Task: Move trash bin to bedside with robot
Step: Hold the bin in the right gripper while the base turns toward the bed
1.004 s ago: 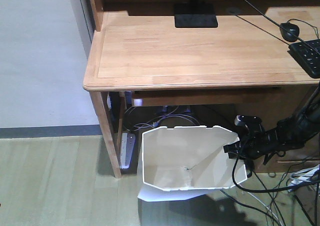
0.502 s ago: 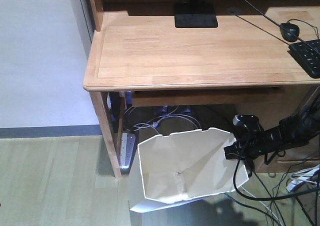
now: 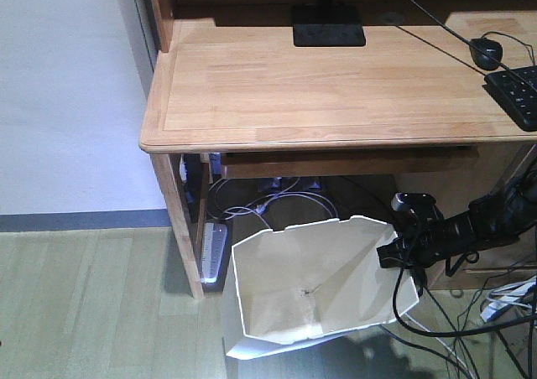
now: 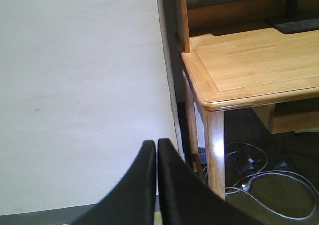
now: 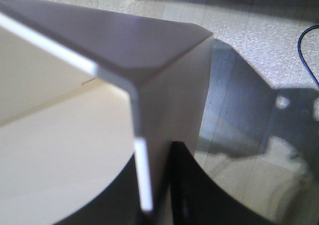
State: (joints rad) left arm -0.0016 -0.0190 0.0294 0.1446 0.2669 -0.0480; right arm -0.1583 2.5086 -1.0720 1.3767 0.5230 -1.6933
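The white trash bin (image 3: 315, 282) hangs tilted above the floor in front of the desk, with its cream inside facing the front camera. My right gripper (image 3: 391, 253) is shut on the bin's right rim. In the right wrist view the rim's corner (image 5: 130, 80) sits between the black fingers (image 5: 212, 197), one inside and one outside the wall, and the gripper (image 5: 155, 187) pinches it. My left gripper (image 4: 156, 144) is shut on nothing, facing the white wall beside the desk. The bedside is out of view.
A wooden desk (image 3: 319, 77) holds a monitor base (image 3: 327, 25), a mouse (image 3: 485, 52) and a keyboard (image 3: 516, 94). A power strip (image 3: 211, 249) and cables (image 3: 277, 203) lie under it by the desk leg (image 4: 214, 155). More cables (image 3: 503, 299) trail on the right floor.
The bin has tipped and swung a little in front of the desk, held by my right gripper. The left gripper has not moved.
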